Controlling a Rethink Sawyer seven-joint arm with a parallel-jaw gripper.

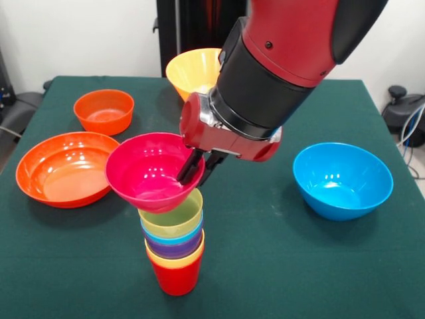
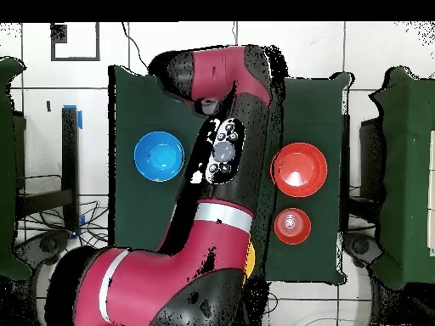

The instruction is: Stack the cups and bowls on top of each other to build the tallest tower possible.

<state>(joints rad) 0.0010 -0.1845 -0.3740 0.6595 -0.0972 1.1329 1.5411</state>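
Observation:
In the front view a tower of nested cups (image 1: 174, 239) stands near the table's front edge. A red cup (image 1: 176, 278) is the base, with yellow-orange, purple, blue and pale yellow cups above it. A small magenta-pink bowl (image 1: 143, 169) is held tilted over the top cup, its mouth leaning left. My gripper (image 1: 198, 169) is shut on the bowl's right rim, one finger inside and one outside. In the overhead view the arm hides the tower, the pink bowl and the gripper.
The large blue bowl (image 1: 342, 179) (image 2: 159, 156) stands to the right of the tower. At the left are the wide orange bowl (image 1: 66, 167) (image 2: 299, 167) and the small orange bowl (image 1: 103, 111) (image 2: 292, 225). Behind the arm is the large yellow-orange bowl (image 1: 192, 70).

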